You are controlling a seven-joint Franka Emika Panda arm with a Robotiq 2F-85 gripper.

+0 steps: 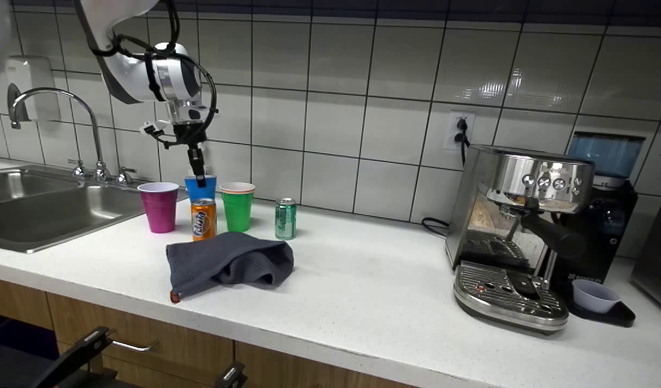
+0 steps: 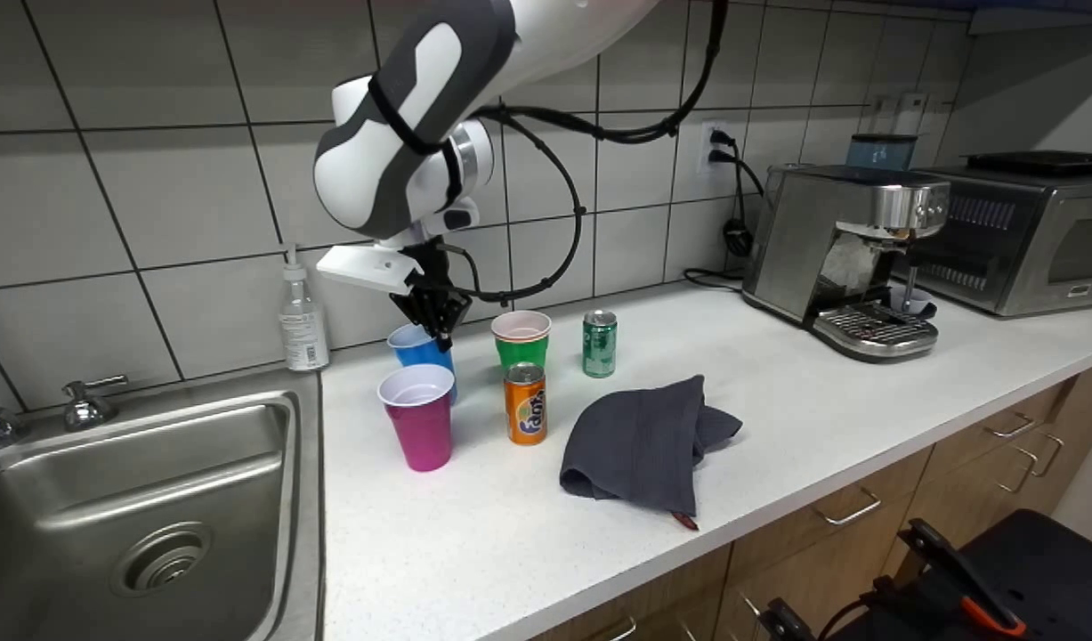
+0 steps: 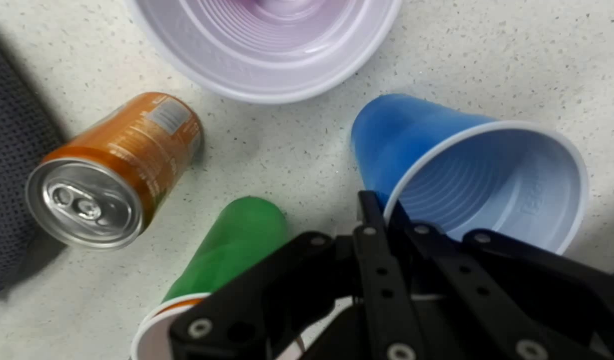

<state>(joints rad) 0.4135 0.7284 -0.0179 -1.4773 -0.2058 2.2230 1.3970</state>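
High and bent the arm [image 2: 457, 71] is held, gripper [image 3: 385, 204] angled down, its black fingers [image 3: 371, 215] set almost together, barely a sliver left between!

A pale, large-tiled wall [image 1: 335, 124], its grout lines dark, rises behind the white speckled bench [image 1: 362, 280] and carries a socket [image 1: 450, 129]. Wood-grain drawers [image 1: 185, 350] front the bench, and a steel sink [image 2: 198, 472] is set into its top. In an exterior view, light falls slantwise across a plain side wall [image 2: 1035, 80].
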